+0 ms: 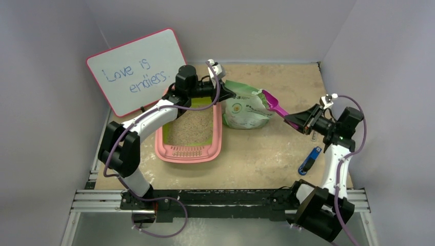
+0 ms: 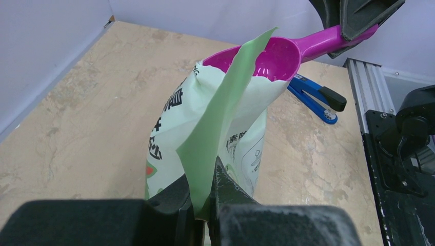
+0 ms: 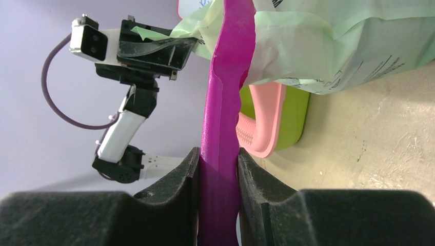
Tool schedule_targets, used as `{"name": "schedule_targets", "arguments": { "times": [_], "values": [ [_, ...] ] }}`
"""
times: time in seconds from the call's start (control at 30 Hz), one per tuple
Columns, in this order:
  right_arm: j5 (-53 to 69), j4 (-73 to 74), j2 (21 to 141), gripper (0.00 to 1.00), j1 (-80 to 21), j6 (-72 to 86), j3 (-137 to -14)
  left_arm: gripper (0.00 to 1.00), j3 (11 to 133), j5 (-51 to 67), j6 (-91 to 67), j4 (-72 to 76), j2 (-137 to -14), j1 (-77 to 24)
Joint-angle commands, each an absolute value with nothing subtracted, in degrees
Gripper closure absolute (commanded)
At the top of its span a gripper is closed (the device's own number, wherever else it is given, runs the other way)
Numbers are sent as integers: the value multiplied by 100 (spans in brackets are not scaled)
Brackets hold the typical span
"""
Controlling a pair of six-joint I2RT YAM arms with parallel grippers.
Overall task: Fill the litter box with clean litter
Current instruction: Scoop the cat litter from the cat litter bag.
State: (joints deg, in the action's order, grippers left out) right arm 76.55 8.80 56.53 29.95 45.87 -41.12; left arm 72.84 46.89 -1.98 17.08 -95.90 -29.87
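Scoop (image 2: 277,57) sits clamped by its handle in the right gripper (image 3: 218,157), bowl at the mouth of the bag (image 1: 246,110) whose flap the left gripper (image 2: 203,190) pinches.

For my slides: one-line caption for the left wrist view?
Left gripper pinches the bag flap while the right gripper holds a magenta scoop at the opening.

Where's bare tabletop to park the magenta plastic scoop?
Near centre, between the pink plastic litter box and the blue stapler, in front of the pale green printed bag. Also the far right corner. Crowded around the bag's mouth, where the scoop sits.
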Motion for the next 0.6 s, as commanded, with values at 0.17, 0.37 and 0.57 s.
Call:
{"name": "schedule_targets", "arguments": {
  "times": [0.17, 0.37, 0.57],
  "values": [
    [7814, -1288, 5196, 100, 3312, 6492, -3508, 100, 7488, 4606, -254, 2609, -9265, -2892],
    [7845, -970, 5163, 100, 3311, 6271, -3411, 100, 7501, 4622, -371, 2750, -9305, -2874],
    [7750, 516, 5262, 100, 3309, 5519, -3969, 100, 7562, 4660, -449, 2857, -9369, -2840]
  ]
}}
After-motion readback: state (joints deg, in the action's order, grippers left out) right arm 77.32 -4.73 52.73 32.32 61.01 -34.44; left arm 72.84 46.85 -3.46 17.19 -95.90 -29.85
